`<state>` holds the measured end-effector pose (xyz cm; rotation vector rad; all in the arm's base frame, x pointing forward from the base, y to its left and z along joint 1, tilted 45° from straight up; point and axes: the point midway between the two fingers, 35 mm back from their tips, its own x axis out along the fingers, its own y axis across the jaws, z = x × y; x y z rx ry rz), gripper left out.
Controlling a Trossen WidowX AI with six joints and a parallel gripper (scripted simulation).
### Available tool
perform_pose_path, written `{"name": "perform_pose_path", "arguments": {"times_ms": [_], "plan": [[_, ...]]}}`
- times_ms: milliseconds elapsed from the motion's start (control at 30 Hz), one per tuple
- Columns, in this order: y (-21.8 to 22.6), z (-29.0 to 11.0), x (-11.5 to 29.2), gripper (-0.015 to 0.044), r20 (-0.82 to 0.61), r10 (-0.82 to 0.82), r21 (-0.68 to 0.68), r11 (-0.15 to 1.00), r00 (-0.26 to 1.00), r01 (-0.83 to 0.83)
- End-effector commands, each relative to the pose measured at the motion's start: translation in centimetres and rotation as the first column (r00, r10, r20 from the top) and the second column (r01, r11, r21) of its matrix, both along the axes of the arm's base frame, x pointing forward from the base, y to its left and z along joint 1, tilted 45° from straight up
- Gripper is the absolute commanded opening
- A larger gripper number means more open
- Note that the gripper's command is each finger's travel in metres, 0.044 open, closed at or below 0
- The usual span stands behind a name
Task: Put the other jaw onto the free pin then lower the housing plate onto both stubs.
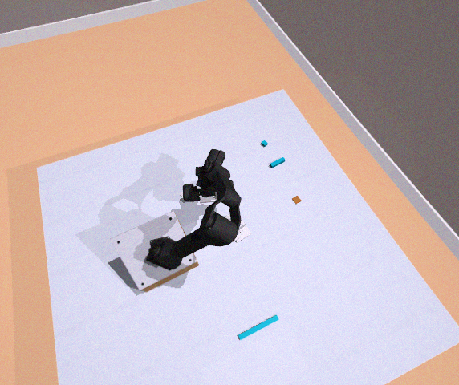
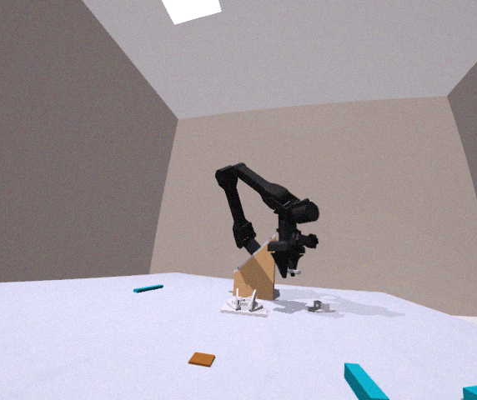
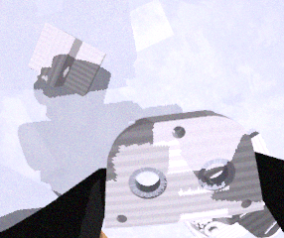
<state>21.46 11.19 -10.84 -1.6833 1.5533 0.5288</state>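
Note:
My gripper is shut on the white housing plate, one finger at each side edge. The plate is held above the table and shows two large round holes and three small ones in the wrist view. The white gripper base stands on the table; two upright jaws show on it, but whether the gear teeth mesh is too small to tell. In the wrist view, part of the base assembly shows below the plate's lower right edge; the arm hides most of it in the top view.
A small grey-white stand is beyond the plate in the wrist view. The arm stands on a sloped wooden block. A long cyan bar, a short cyan bar, a cyan block and an orange tile lie around.

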Motion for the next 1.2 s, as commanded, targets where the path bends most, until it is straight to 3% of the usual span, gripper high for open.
{"name": "perform_pose_path", "arguments": {"times_ms": [0, 567, 1167], "plan": [[-0.8, 0.8, 0.3, 0.0351, 0.058, -0.060, 0.012, 0.998, 0.997, 0.059], [-4.2, 3.8, 1.7, 0.0351, 0.291, -0.343, 0.119, 0.939, 0.893, 0.322], [-8.1, 6.8, 2.2, 0.0351, 0.483, -0.598, 0.283, 0.798, 0.640, 0.532]]}}
